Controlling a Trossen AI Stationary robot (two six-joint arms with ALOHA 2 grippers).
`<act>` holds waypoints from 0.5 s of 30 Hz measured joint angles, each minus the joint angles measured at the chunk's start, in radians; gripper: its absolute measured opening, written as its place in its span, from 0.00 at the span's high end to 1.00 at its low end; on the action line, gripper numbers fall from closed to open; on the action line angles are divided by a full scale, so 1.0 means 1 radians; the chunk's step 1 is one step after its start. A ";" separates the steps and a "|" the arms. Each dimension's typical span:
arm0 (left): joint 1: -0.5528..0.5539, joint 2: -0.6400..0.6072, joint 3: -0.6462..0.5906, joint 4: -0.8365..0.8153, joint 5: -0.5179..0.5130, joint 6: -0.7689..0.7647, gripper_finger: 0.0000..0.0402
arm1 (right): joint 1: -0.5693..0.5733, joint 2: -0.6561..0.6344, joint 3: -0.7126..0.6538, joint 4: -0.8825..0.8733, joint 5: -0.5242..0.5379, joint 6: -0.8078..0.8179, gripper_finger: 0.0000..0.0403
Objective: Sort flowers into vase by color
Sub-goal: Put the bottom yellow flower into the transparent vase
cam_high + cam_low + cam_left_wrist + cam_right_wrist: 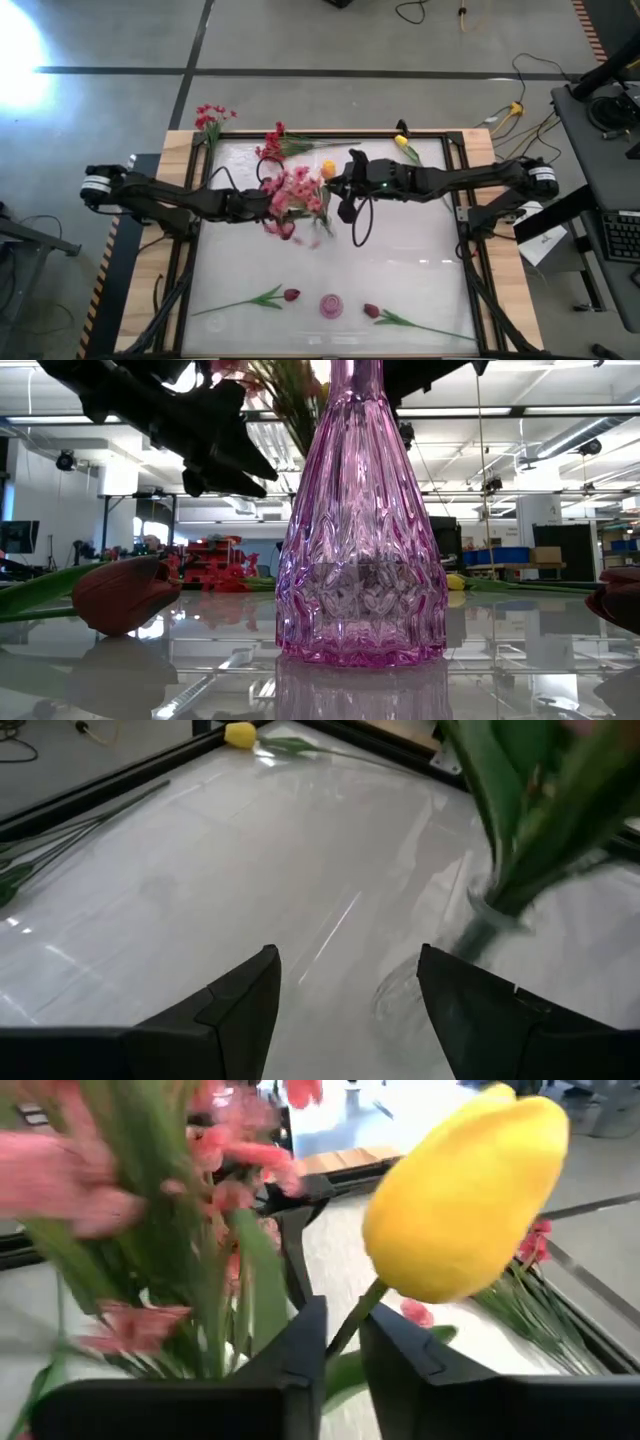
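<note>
Nearest the table's front edge, the pink glass vase [331, 305] stands upright between two dark red buds on green stems: one [291, 295] lying to its left with its stem running off leftward, the other [371, 311] to its right with its stem running rightward. In the low view the vase [361, 550] fills the centre, ribbed, with a narrow neck going out of frame, and the left bud [127, 593] lies on the glossy surface beside it, apart from the glass. Mid-table, the two arms meet. The left gripper [345, 1010] has its fingers spread with nothing between them; just ahead of it a bunch of green stems stands in a clear glass vase, and the pink blossom spray [296, 197] sits at that spot in the overhead view, blurred. The right gripper [342, 1345] pinches the green stem of a yellow tulip [462, 1195], head up, fingers pressed against the stem; from above that tulip [328, 168] shows as a small yellow spot right of the pink spray [150, 1210]. Farther back, a red blossom spray [272, 146] lies on the table near the rear edge, a second yellow tulip [404, 146] lies toward the rear right corner, and another red spray [211, 118] lies across the rear left corner of the wooden frame [180, 145].
</note>
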 joint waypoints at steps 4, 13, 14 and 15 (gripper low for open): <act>0.000 -0.008 0.000 -0.015 0.000 0.000 0.44 | 0.014 -0.019 0.014 -0.004 0.006 -0.011 0.70; -0.005 -0.010 0.000 -0.049 0.000 0.000 0.44 | 0.071 -0.044 0.078 -0.102 0.006 -0.033 0.55; -0.007 -0.010 0.000 -0.054 0.000 0.000 0.44 | 0.076 -0.049 0.088 -0.128 0.006 -0.027 0.54; -0.012 -0.010 0.000 -0.060 0.000 0.000 0.44 | 0.080 -0.054 0.097 -0.165 0.006 -0.020 0.53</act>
